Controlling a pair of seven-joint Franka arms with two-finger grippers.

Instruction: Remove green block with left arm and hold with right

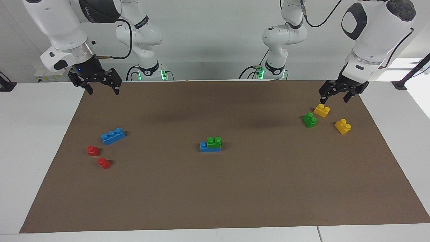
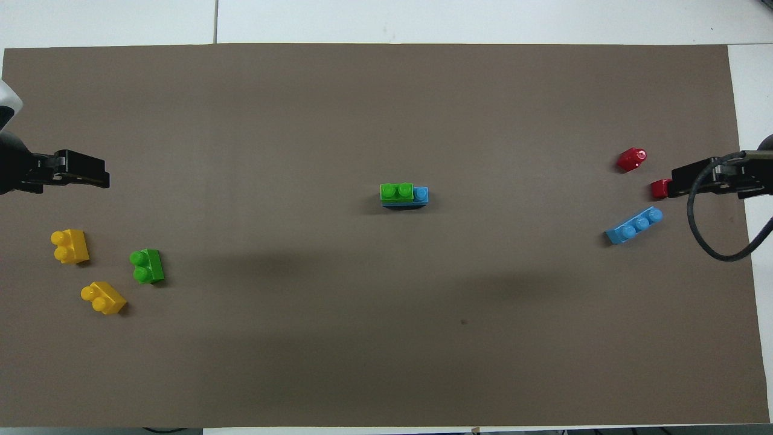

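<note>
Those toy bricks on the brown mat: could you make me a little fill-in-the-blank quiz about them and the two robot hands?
1. The green block in the middle sits on top of a ___ brick.
2. The loose green brick lies beside two ___ bricks.
3. Near the loose blue brick lie two small ___ pieces.
4. The left gripper and right gripper both hang ___, holding nothing.

Missing words: blue; yellow; red; open
</note>
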